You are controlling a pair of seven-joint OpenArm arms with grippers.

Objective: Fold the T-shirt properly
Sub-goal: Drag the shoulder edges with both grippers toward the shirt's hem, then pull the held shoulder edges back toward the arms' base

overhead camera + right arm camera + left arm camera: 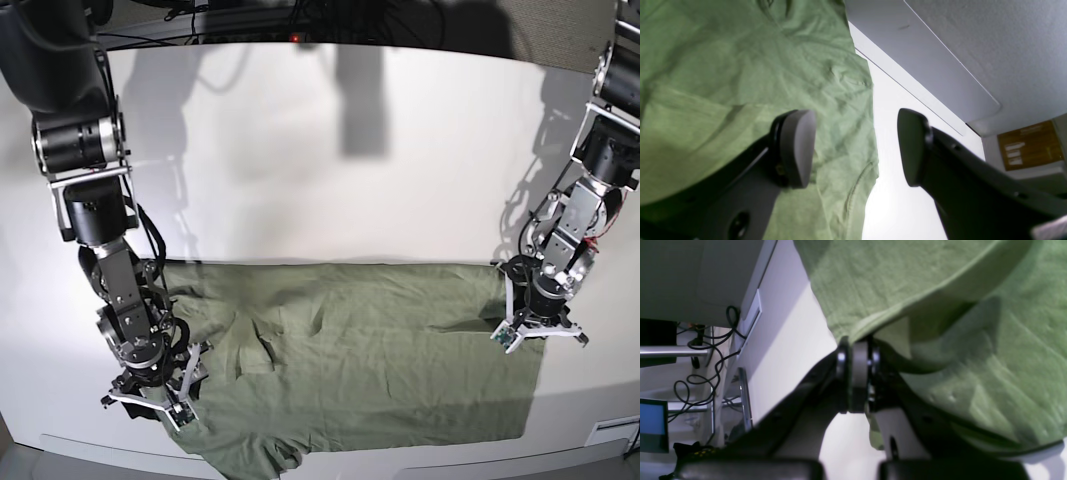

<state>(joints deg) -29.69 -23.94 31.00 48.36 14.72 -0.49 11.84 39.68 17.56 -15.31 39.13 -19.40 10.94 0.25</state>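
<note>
The green T-shirt [350,360] lies across the lower part of the white table [330,150]. At its lower left, the left gripper [857,346] clenches a hem; at its right edge, the right gripper [855,150] hangs released.

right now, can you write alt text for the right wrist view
The right gripper hangs open over the edge of a wrinkled green T-shirt, one finger above the cloth and the other above the bare white table. Nothing is between the fingers.
</note>
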